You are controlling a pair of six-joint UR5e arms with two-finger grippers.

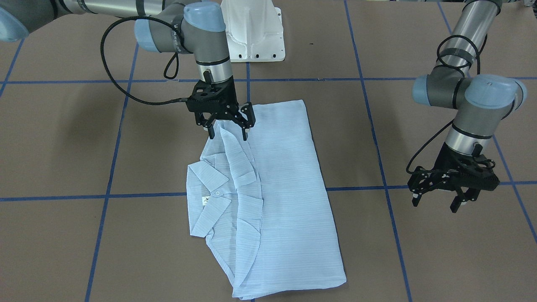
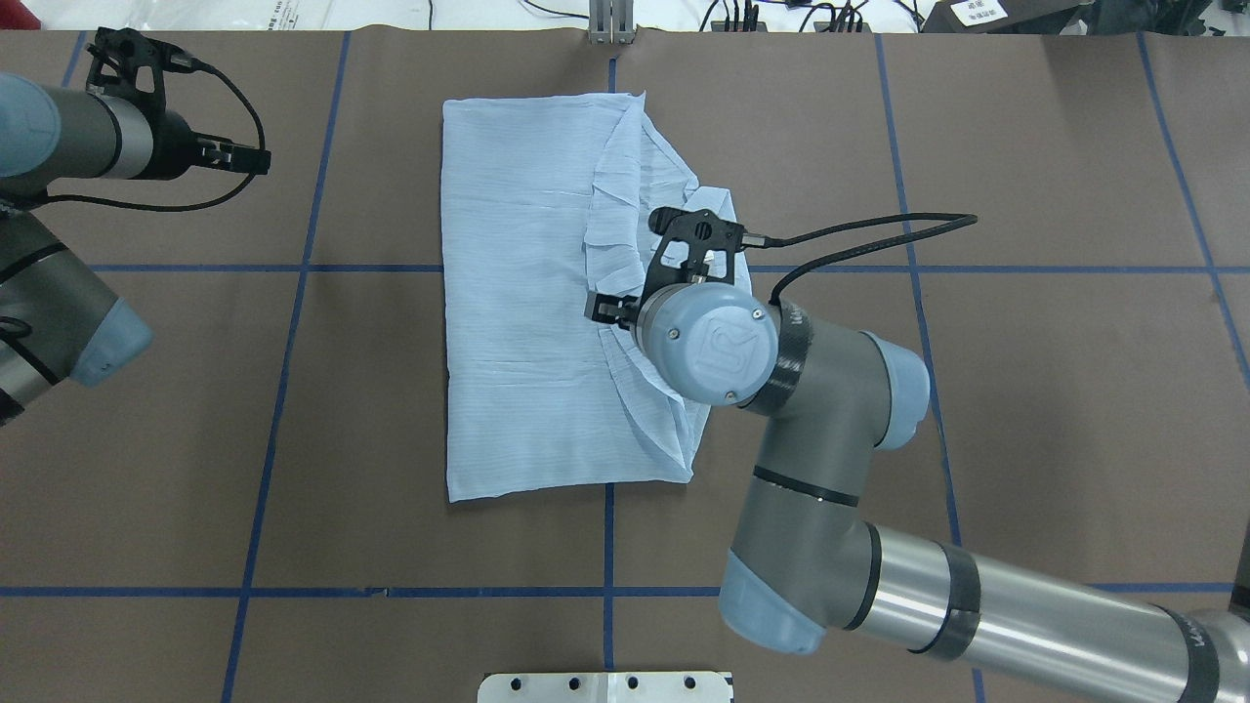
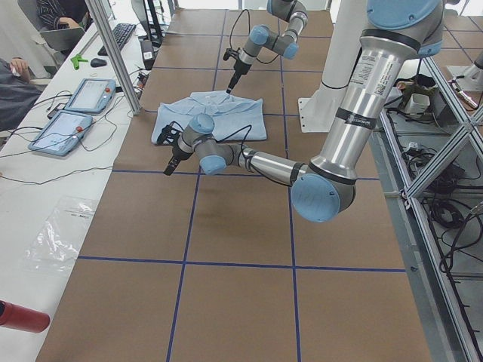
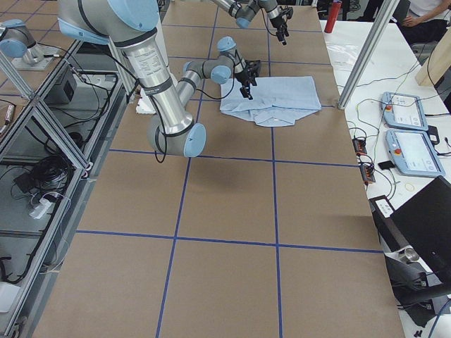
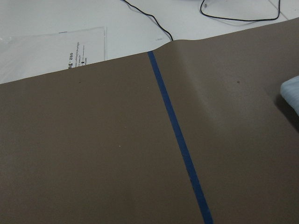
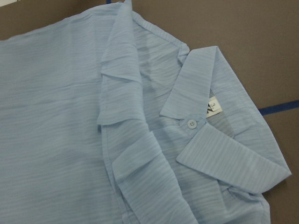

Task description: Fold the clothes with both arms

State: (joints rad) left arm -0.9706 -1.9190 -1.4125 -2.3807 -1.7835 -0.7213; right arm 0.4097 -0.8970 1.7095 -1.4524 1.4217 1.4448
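I am holding my right claw (image 1: pixel 228 133) over the pale blue striped shirt (image 1: pixel 285 188), with its two black fingers spread wide and pointing down. They are gripping nothing. The tips are hanging above the middle of the shirt, over the ridge where the folded-in cloth is stacking in layered pleats. Whether the tips are touching the fabric, I cannot tell.

The shirt is lying flat on the brown table (image 1: pixel 63 138), folded into a long rectangle that is crossing a blue tape line (image 1: pixel 147 195). Its collar (image 6: pixel 224 154) is sitting on my right-hand side of the bundle, closed by a small white button (image 6: pixel 190 123). The white neck label (image 6: pixel 213 106) is peeking out just behind the button. My right wrist camera is looking down on this collar and the pleats beside it.

I am holding my left claw (image 1: pixel 434 204) well apart from the shirt, above the brown table on my left side. Its fingers are also standing open, with nothing between them. My left wrist camera is showing mostly table and another blue tape line (image 5: pixel 180 140), with only one pale corner of the shirt at its right edge.
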